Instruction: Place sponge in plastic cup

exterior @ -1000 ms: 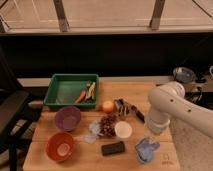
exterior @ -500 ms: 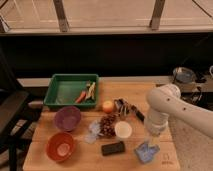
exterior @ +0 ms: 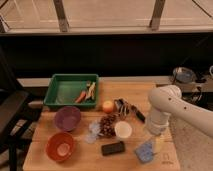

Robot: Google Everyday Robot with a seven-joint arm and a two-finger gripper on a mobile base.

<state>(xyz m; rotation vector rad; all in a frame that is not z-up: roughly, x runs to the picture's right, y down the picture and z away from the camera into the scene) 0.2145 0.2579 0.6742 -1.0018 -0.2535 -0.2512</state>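
Observation:
The sponge [exterior: 145,151], a pale blue-grey angular block, lies near the table's front right edge. My gripper [exterior: 156,142] hangs from the white arm [exterior: 162,107] and points down at the sponge's upper right side. I cannot tell whether it touches the sponge. A crumpled piece of very pale blue plastic lies left of the brown cluster in the middle of the table, well left of the gripper.
A cream-white cup [exterior: 123,129] and a black slab [exterior: 113,148] sit between the crumpled plastic and the sponge. An orange bowl [exterior: 61,146], a purple bowl [exterior: 67,118] and a green tray [exterior: 71,91] are on the left. An orange ball [exterior: 108,106] and a brown cluster [exterior: 107,125] are mid-table.
The arm has shifted slightly and the gripper has settled lower over the sponge. The other things have not moved.

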